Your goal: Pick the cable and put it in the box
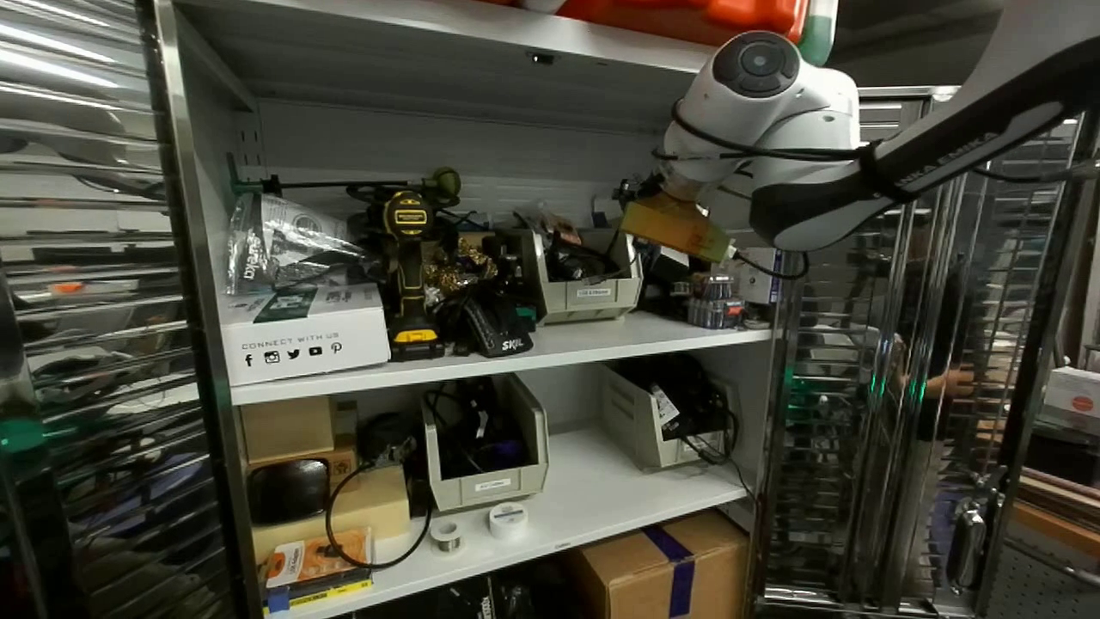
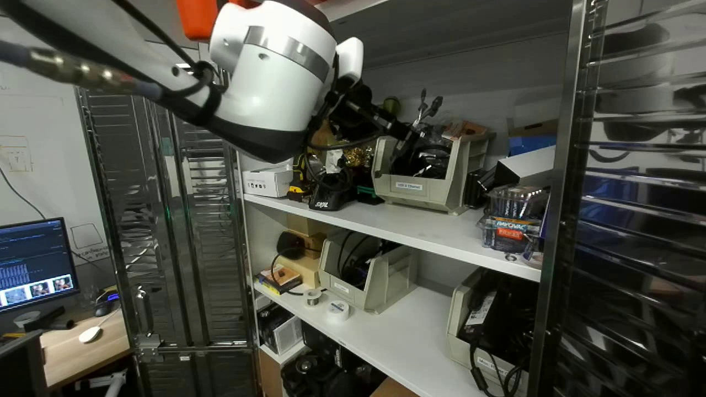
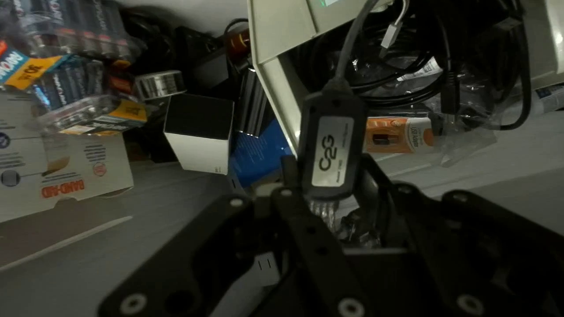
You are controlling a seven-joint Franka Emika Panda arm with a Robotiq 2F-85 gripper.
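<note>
On the upper shelf [image 2: 397, 221], back from the front edge, stands the box [image 2: 411, 198]; the cable [image 3: 352, 44] is by its side rim — touching or not, I can't tell — my gripper [image 3: 330, 169] clamped on its block [image 3: 333, 145]. I'd best swing inward, lower it clear of that rim, release low.

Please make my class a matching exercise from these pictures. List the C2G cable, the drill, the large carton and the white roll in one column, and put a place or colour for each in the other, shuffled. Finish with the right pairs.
Column one
1. C2G cable
2. Drill
3. Large carton
4. White roll

Column two
A. Marked with a purple-blue strip
B. Beside a silvery spool
C. Black and yellow
D. Between the jaws

Pairs: 1-D, 2-C, 3-A, 4-B
</note>
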